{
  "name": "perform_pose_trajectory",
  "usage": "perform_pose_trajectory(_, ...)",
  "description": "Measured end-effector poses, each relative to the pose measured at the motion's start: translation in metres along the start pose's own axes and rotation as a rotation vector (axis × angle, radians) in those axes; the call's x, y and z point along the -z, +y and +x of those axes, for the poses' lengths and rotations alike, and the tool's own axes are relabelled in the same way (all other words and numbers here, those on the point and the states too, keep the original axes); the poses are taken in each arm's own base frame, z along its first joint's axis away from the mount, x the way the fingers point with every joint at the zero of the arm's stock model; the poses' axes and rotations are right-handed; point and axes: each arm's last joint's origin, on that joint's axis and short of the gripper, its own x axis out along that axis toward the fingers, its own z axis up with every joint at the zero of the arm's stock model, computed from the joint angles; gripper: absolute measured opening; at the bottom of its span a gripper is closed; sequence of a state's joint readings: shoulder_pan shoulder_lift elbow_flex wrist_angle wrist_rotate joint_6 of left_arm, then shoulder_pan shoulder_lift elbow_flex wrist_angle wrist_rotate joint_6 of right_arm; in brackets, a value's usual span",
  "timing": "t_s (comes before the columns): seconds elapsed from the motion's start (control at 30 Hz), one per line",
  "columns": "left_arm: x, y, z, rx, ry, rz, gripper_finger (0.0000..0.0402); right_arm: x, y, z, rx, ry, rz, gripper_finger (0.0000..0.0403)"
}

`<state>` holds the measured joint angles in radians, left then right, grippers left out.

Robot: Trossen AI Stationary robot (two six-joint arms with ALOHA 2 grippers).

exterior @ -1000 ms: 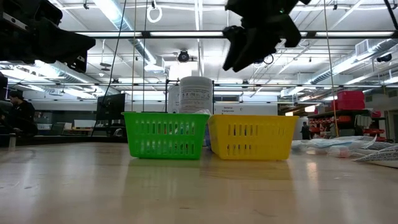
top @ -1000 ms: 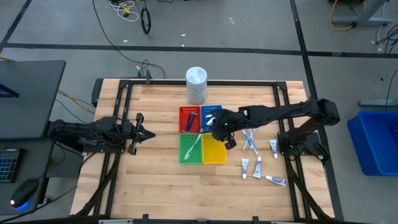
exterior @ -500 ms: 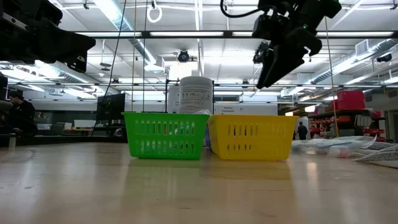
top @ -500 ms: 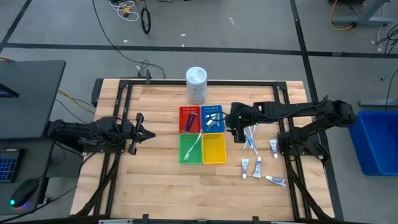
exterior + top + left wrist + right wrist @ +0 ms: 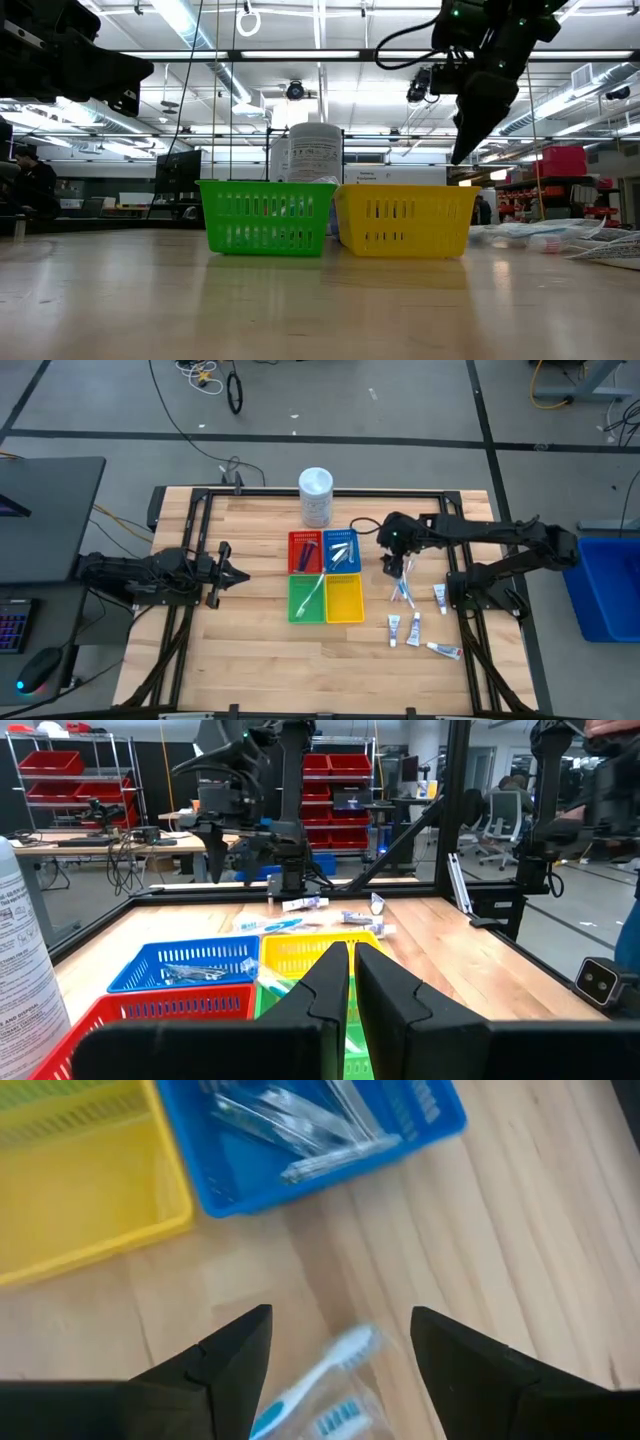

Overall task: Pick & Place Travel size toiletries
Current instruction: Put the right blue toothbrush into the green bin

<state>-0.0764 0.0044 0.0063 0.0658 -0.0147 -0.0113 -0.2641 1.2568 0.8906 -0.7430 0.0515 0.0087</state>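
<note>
Hovering open, right gripper [image 5: 340,1355] sits directly above toothbrushes [image 5: 312,1380].

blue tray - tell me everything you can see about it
The blue tray is a small square plastic basket with slotted walls and an open top. It sits flat on the wooden table as the far-right cell of a two-by-two block, beside the red tray and behind the yellow tray. Several silvery-white sachets lie loosely inside. The right gripper hovers open nearby over the toothbrushes, not touching the tray.
</note>
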Motion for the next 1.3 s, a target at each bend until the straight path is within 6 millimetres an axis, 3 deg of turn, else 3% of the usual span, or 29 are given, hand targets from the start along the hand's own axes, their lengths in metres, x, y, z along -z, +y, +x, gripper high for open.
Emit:
perform_pose_trajectory(0.3,0.000,0.000,0.000,0.000,0.000,0.000,0.0027,0.004,-0.007,0.004,0.016,0.055,0.113,0.0235)
perform_pose_trajectory(0.77,0.000,0.000,0.000,0.000,0.000,0.000,0.0027,0.013,-0.001,0.035,0.048,0.299,0.280,0.0254)
perform_pose_trajectory(1.3,0.000,0.000,0.000,0.000,0.000,0.000,0.0027,0.029,-0.013,0.042,0.119,0.413,0.504,0.0238)
